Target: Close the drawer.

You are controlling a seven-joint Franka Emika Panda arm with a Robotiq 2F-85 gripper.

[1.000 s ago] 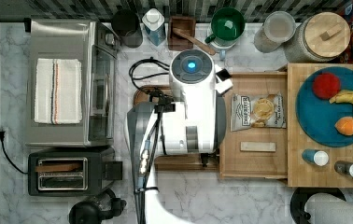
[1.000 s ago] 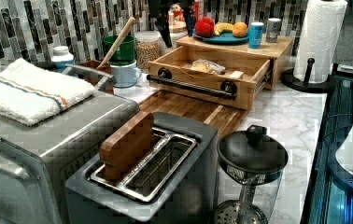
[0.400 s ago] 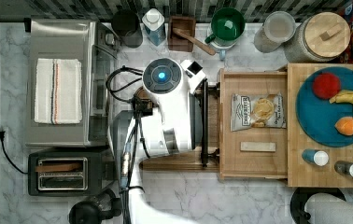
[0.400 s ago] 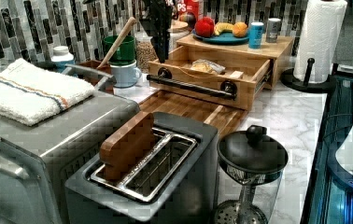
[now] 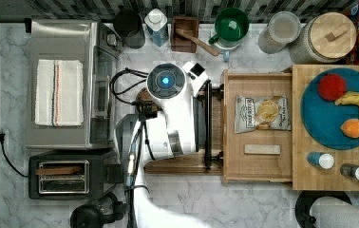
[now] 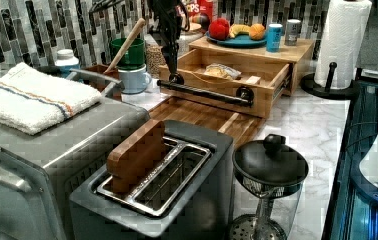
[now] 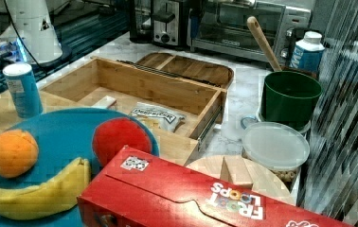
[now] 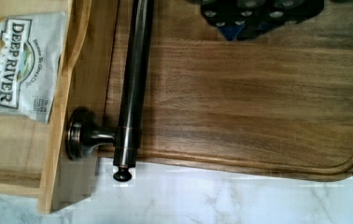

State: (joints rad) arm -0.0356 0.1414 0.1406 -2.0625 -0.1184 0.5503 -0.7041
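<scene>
Drawer (image 5: 257,161) open, handle toward top view's left (long axis top-bottom); pincer state unclear.

My arm (image 5: 177,118) is glossy white plastic. The drawer (image 5: 257,166) is pale, matt wood with a dark, polished metal handle bar (image 8: 135,70); in it lies a shiny foil chip bag (image 5: 262,114). The tray (image 8: 258,102) is darker, smooth-grained wood. The worktop (image 5: 206,199) is white veined marble. A soft cloth towel (image 5: 59,92) rests on the brushed-steel oven (image 5: 61,42).
</scene>
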